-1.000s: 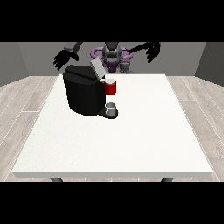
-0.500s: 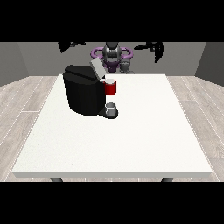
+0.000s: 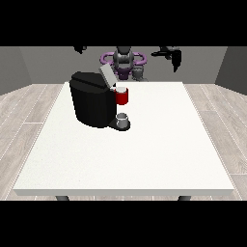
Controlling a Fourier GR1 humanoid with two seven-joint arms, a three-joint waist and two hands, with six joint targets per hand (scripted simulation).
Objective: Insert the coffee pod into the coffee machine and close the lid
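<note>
Above the table's far edge (image 3: 144, 83), the hand at the view's left is seen raised higher than half a second ago. The hand at the view's left (image 3: 80, 48) is now mostly cut off by the top of the scene; whether its fingers are spread or curled cannot be told. The hand at the view's right (image 3: 172, 53) is held high, fingers hanging down, holding nothing. The coffee machine (image 3: 94, 99) stands unmoved near the table's far left corner, lid (image 3: 107, 75) tilted open, a red thing at the machine (image 3: 122, 96). A grey thing (image 3: 123, 118) sits at its base, well apart from both hands.
</note>
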